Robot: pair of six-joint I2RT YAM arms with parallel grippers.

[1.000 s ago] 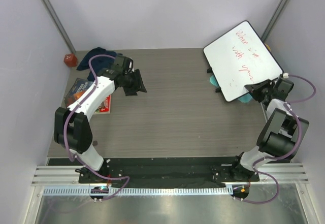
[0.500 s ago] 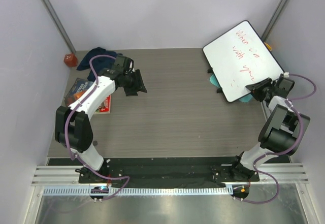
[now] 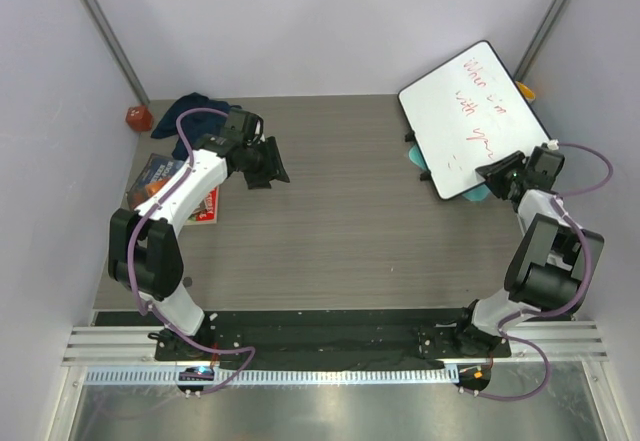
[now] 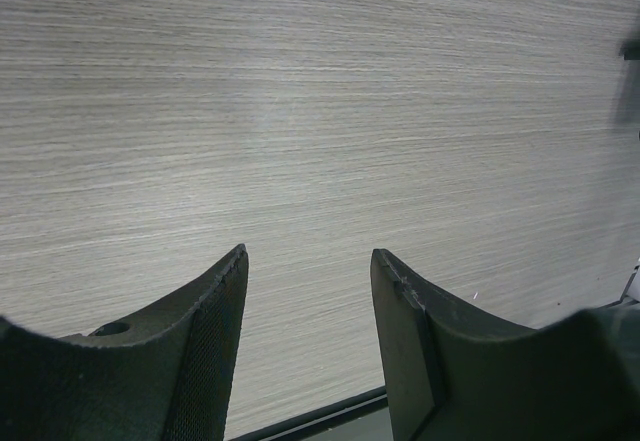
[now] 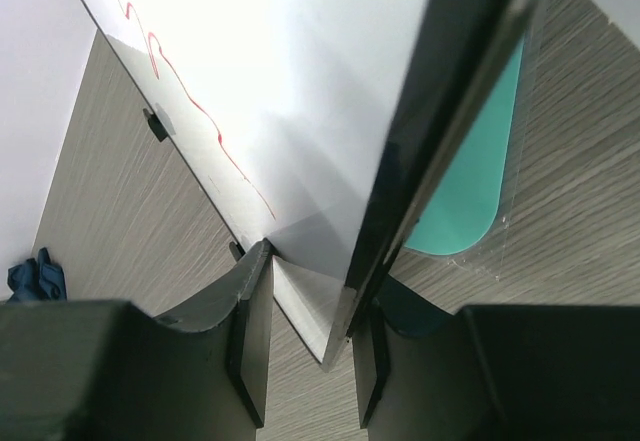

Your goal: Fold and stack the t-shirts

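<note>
At the table's right edge, the right gripper (image 5: 312, 301) straddles the near corner of a whiteboard (image 3: 470, 111). One finger lies against the white face and the other sits behind the black rim. The wrist view does not show whether they press the board or only bracket it. That corner is raised off the table (image 3: 350, 231), and the board slopes away toward the far right corner with red handwriting on it. A teal board (image 5: 470, 196) lies flat on the wood under it, partly covered.

On the left side, the left gripper (image 4: 308, 256) hovers over bare wood grain. Its jaws stand moderately apart with nothing between them. The left arm reaches out from its base over a magazine (image 3: 150, 173) lying near the left wall.

The t-shirts (image 3: 192, 108) are a crumpled navy heap in the far left corner, behind the left gripper and apart from it. They are unfolded, and how many are in the heap cannot be told. A small red thing (image 3: 138, 118) sits just beside the heap, against the left wall.
</note>
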